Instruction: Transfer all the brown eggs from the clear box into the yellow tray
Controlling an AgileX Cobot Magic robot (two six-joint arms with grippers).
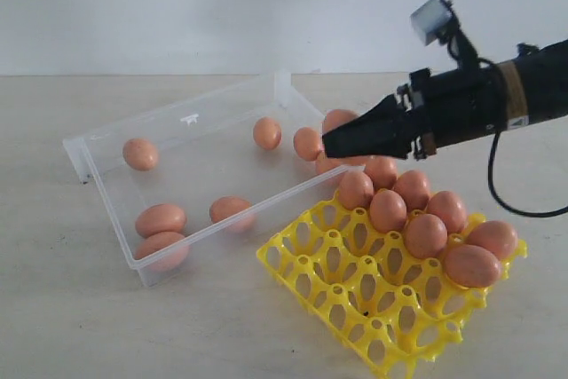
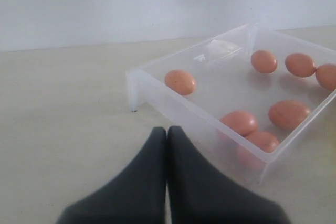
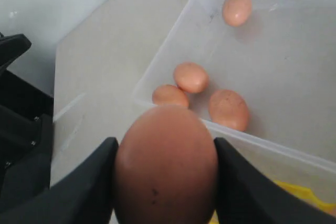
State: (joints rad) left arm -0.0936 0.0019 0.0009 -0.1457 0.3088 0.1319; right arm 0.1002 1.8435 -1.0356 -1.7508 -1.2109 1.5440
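Note:
My right gripper (image 1: 333, 142) is shut on a brown egg (image 3: 165, 163). It hangs over the near right corner of the clear box (image 1: 115, 210), just behind the yellow tray (image 1: 355, 299). That egg (image 1: 340, 118) peeks out from behind the black fingers. Several brown eggs lie loose in the box, among them one (image 1: 140, 153) at the far left and a pair (image 1: 161, 219) by the front wall. Several more eggs (image 1: 426, 235) fill the tray's back right cups. In the left wrist view, my left gripper (image 2: 167, 129) is shut and empty, well above the table beside the box (image 2: 137, 85).
The tray's front and left cups (image 1: 382, 335) hold nothing. A black cable (image 1: 497, 193) loops down from the right arm behind the tray. A pale wall stands behind the beige table (image 1: 53, 308). The right wrist view shows dark equipment (image 3: 16, 145) beyond the table edge.

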